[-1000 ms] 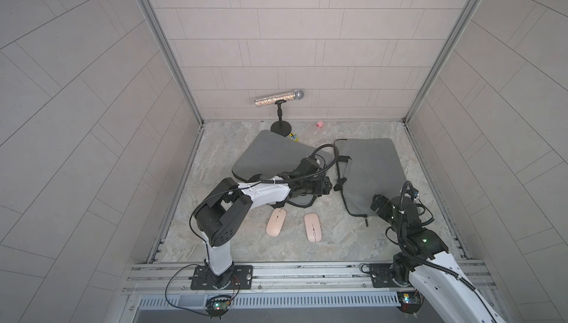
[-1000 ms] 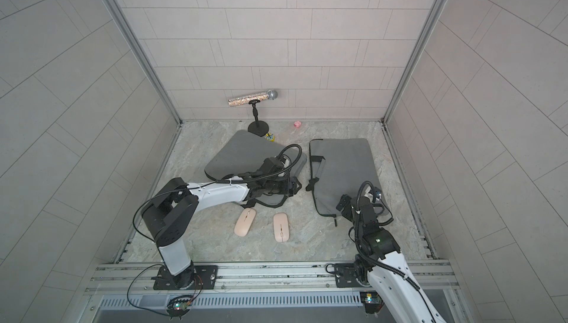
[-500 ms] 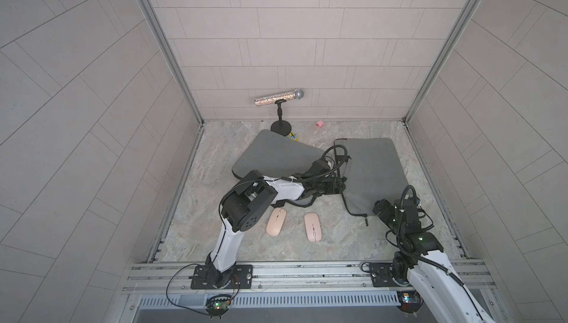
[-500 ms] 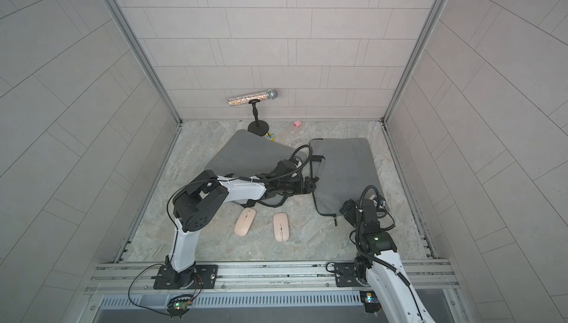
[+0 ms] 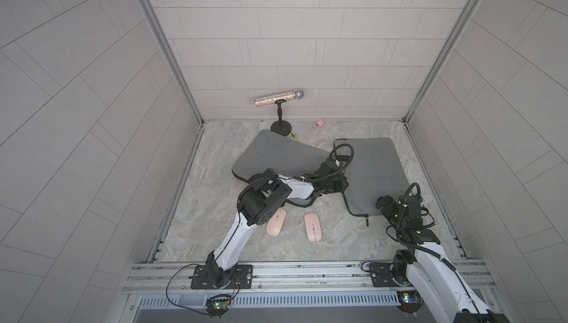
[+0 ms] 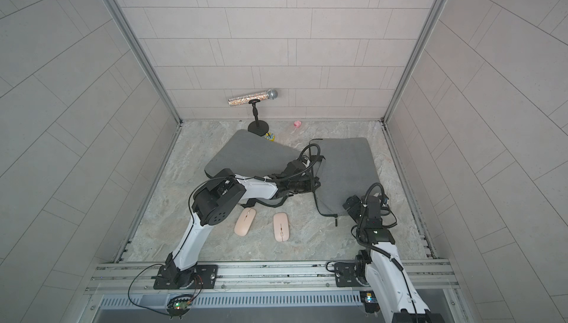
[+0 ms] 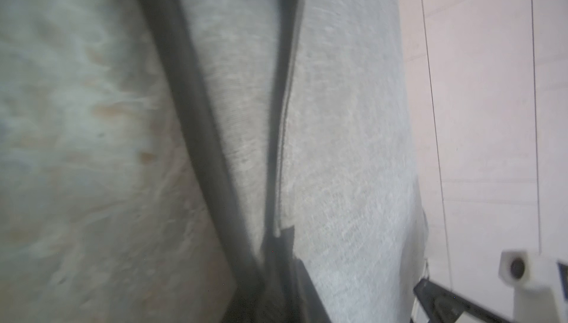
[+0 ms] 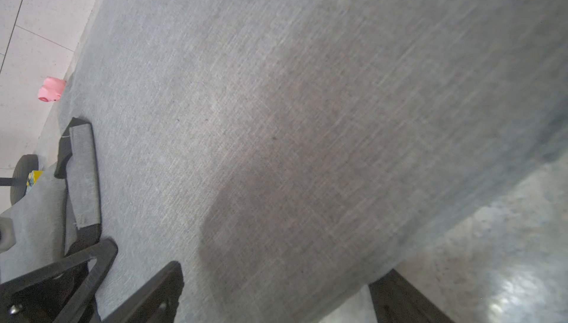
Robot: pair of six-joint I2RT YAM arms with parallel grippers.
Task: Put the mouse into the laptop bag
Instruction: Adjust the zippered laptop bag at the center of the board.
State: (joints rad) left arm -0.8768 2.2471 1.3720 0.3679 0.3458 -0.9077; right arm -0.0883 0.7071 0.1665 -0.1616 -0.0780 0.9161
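Left wrist view is blurred: left pincer (image 5: 340, 184) is set at the right bag (image 5: 373, 170) inner edge; spread or pinching cannot be told. Right pincer (image 8: 282, 270) is spread over its near corner. Two mice are counted on the table (image 5: 215, 207), left mouse (image 5: 276, 221) and right mouse (image 5: 313, 226), base-side of both pincers, long axes toward the back wall; left pincer is judged nearer. Bags: two, counting left bag (image 5: 276, 158).

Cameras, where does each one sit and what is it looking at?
Both top views: high above the front rail, looking down at the floor; the left arm and right arm both show.
Left wrist: on the left arm, close against the grey bag and its dark seam; its fingers blur at the edge.
Right wrist: on the right arm, looking along the same grey bag; its black fingers show, spread wide.
Shared: top and right wrist views both show the pink toy.
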